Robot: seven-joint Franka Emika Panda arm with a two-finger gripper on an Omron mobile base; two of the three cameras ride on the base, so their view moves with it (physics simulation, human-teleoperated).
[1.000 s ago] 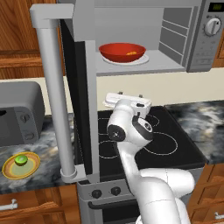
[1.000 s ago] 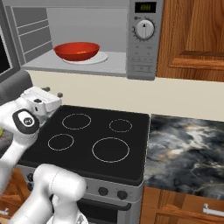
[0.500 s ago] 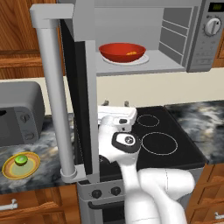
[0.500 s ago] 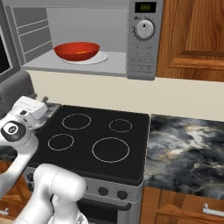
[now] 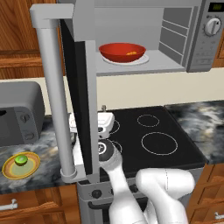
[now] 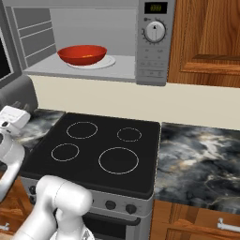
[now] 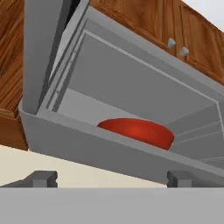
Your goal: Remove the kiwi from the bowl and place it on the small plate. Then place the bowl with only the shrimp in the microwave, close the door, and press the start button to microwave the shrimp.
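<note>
Left base view. Microwave [image 5: 192, 39], steel-grey, mounted above the stove; door [image 5: 76, 87] swung fully out toward the camera, its long tubular handle [image 5: 54, 100] upright at the front edge. Bowl [image 5: 122, 51], glossy red, on the white round tray [image 5: 142, 59] at the middle of the cavity floor; shrimp [image 5: 130, 53], a small orange fleck inside the bowl. Small plate [image 5: 21, 165] on the marbled counter [image 5: 43, 175] at its front left edge, kiwi [image 5: 20, 160] resting on its centre. Toaster oven [image 5: 19, 114], dark grey, at the back left of the same counter. Gripper [image 5: 103, 107] low over the stove's [image 5: 153, 140] left edge, just behind the open door (partly hidden by it).

Right base view. Bowl [image 6: 82, 54] on the tray [image 6: 105, 61], toward the cavity's front; control panel [image 6: 154, 37] at the microwave's right side. Stove [image 6: 101, 150] with four ring burners.

Hand view. Fingertips [image 7: 41, 178] spread wide apart, nothing between them. Bowl [image 7: 138, 131] seen from below the cavity's front lip.
</note>
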